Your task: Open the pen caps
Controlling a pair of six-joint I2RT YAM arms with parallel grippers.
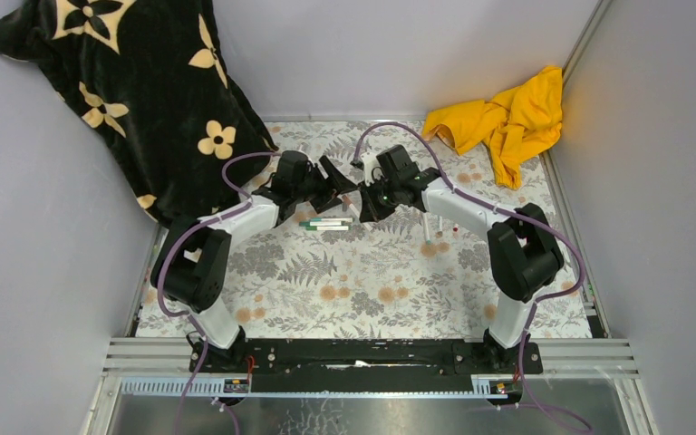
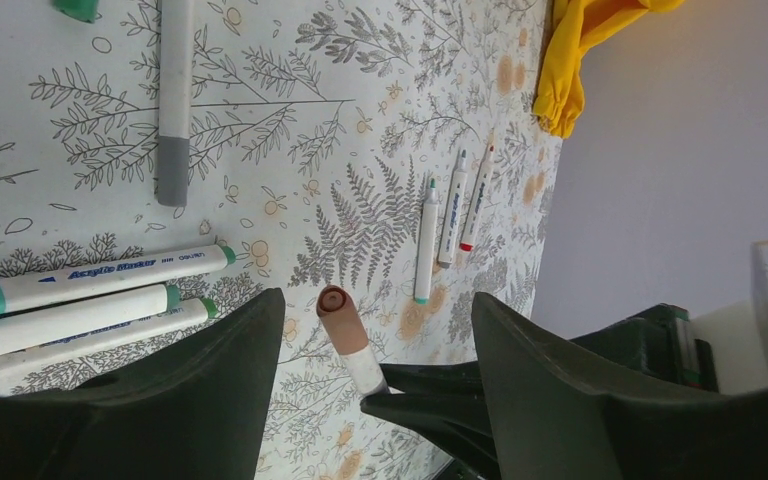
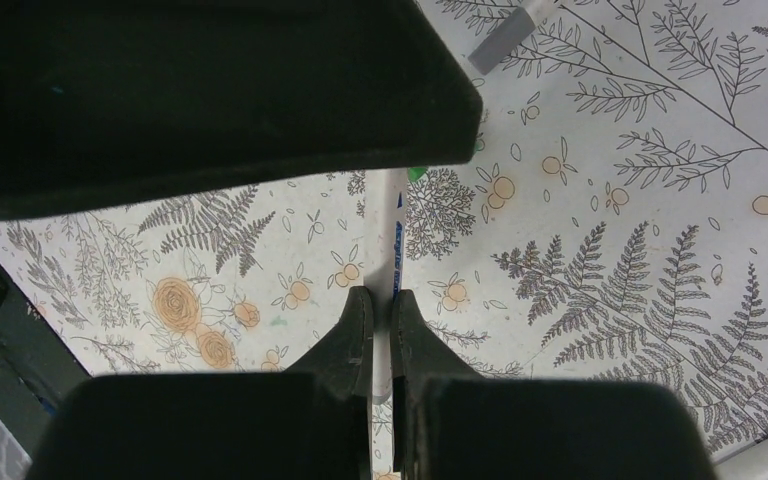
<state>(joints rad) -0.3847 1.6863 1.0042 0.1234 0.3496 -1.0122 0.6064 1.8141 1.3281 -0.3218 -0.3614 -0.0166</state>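
Note:
My right gripper is shut on a thin white pen barrel and holds it above the table. In the left wrist view that pen's brownish cap is still on it and stands between the wide-open fingers of my left gripper, nearer the left finger and touching neither. From above, both grippers meet mid-table, the left and the right. Three green-capped pens lie side by side. A loose green cap lies at the frame's top edge.
A grey-capped pen lies on the fern-print cloth. Three uncapped pens lie to the right. A yellow cloth sits at the back right and a black flowered blanket at the back left.

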